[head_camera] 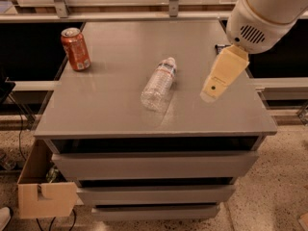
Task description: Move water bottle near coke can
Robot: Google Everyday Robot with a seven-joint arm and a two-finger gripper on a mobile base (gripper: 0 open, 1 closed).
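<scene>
The water bottle (159, 83) is clear crinkly plastic with a white cap and a label band. It lies on its side in the middle of the grey tabletop (110, 105), cap pointing away. The coke can (75, 48), orange-red with a silver top, stands upright at the far left corner, well apart from the bottle. My gripper (211, 94), cream-coloured under a white rounded wrist, hangs above the table to the right of the bottle, about a hand's width from it, and holds nothing that I can see.
A small dark packet (220, 46) peeks out behind my arm at the far right of the table. The table is a drawer cabinet (154, 165). A cardboard box (41, 191) stands on the floor at its left. A metal rail (120, 16) runs behind.
</scene>
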